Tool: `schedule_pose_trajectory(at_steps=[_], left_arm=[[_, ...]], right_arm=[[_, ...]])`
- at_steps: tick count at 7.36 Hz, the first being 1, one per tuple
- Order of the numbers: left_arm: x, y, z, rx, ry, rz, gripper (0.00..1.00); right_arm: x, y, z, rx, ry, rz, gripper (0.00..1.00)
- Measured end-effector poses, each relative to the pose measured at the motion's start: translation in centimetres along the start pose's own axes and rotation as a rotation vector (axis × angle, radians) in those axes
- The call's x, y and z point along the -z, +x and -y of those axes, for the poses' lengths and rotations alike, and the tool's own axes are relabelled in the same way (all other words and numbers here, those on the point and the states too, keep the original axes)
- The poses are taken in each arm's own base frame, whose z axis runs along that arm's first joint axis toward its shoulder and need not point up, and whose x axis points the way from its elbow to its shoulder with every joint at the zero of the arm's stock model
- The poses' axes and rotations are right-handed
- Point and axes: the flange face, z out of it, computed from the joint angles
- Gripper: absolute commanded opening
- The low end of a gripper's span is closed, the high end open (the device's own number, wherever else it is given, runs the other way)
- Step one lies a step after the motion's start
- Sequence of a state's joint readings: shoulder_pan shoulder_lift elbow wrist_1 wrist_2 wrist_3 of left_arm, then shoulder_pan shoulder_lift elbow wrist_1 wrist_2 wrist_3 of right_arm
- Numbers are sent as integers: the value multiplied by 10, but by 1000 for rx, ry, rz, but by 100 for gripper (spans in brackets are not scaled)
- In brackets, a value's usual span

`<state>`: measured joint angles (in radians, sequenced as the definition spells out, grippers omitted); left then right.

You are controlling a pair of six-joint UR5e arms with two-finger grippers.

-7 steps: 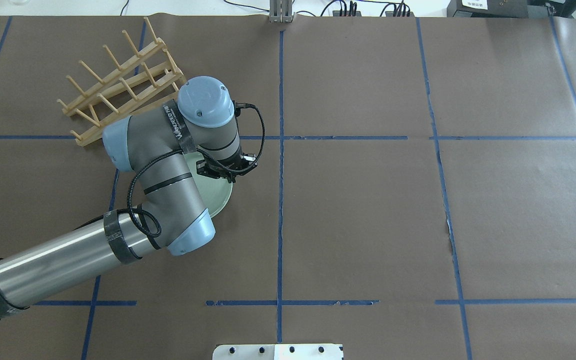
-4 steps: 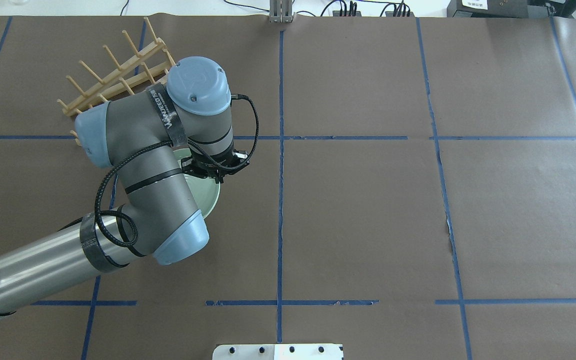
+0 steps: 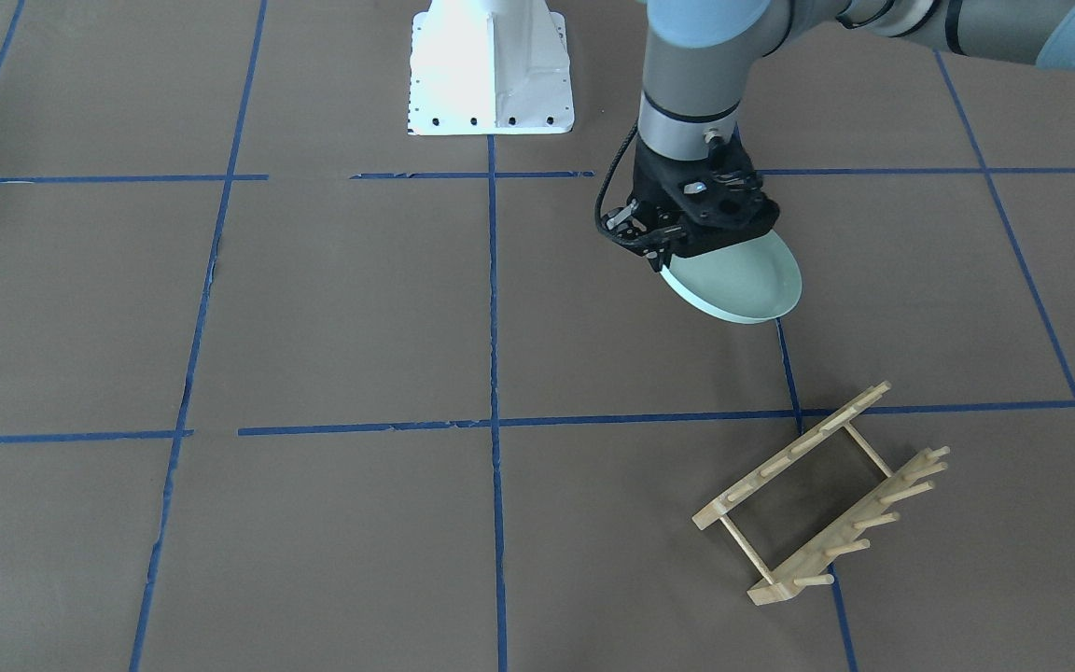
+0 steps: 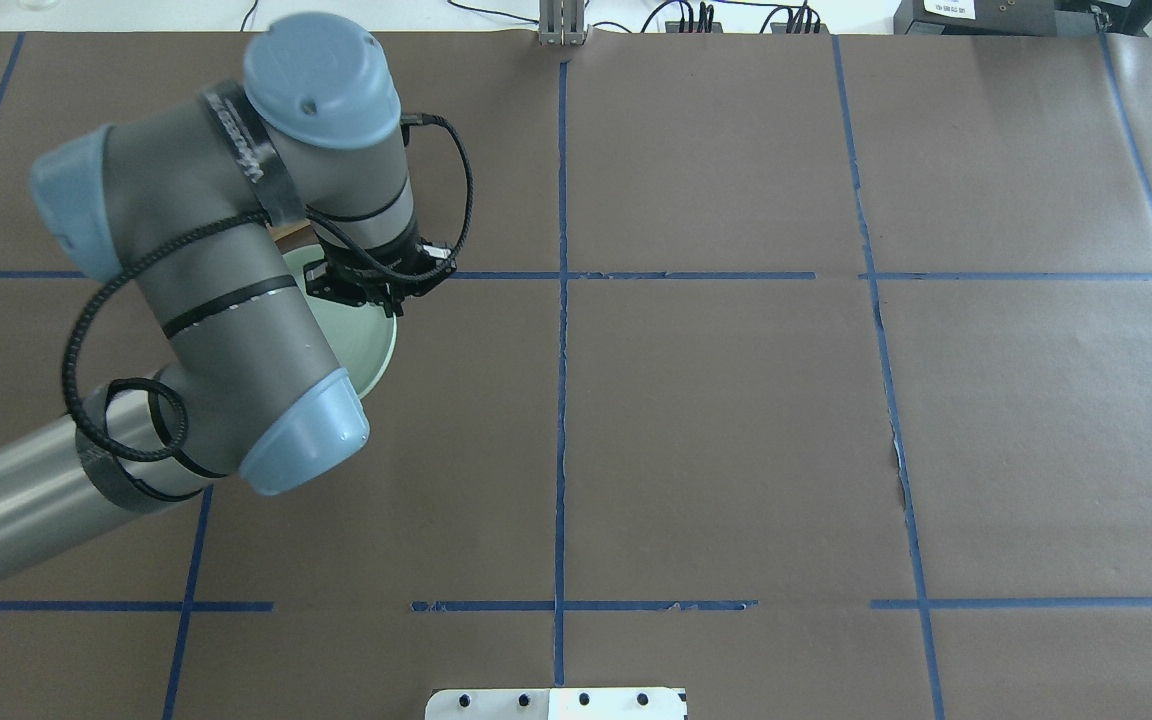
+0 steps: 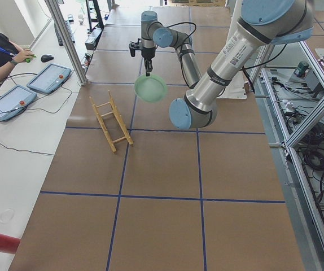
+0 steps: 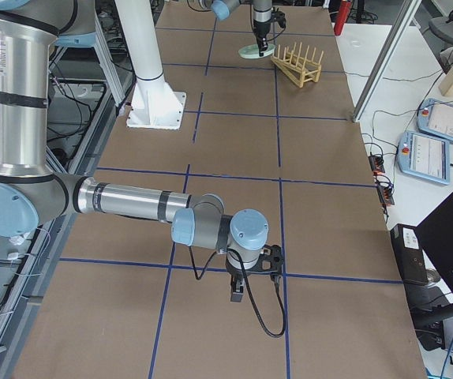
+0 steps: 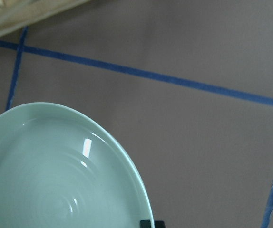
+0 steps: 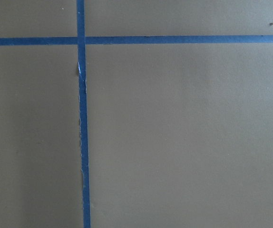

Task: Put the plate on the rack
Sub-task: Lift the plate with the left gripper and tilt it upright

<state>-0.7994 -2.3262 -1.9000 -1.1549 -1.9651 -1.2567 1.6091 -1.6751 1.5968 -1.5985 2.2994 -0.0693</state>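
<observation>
Short of the rack [image 3: 794, 450], the left gripper [image 3: 663, 263] grips the lifted plate [image 3: 741, 280] by its rim; seating it there remains.

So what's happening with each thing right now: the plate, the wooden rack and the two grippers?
plate: off the table, tilted, held by its rim.
rack: standing on the table, empty, apart from the plate.
left gripper: shut on the plate's rim.
right gripper: low over bare table, far from the rack; open or shut cannot be told.
</observation>
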Motion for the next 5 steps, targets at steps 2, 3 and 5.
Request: schedule_pose_trajectory(at_steps=[2, 3, 5], left_arm=[[50, -38, 2, 9, 66, -84, 0], [66, -54, -5, 2, 97, -125, 0], [89, -75, -13, 4, 169, -199, 0]], right_arm=[[0, 0, 0, 0, 0, 0, 100], [0, 0, 0, -1, -1, 0, 100], [0, 0, 0, -1, -1, 0, 100]])
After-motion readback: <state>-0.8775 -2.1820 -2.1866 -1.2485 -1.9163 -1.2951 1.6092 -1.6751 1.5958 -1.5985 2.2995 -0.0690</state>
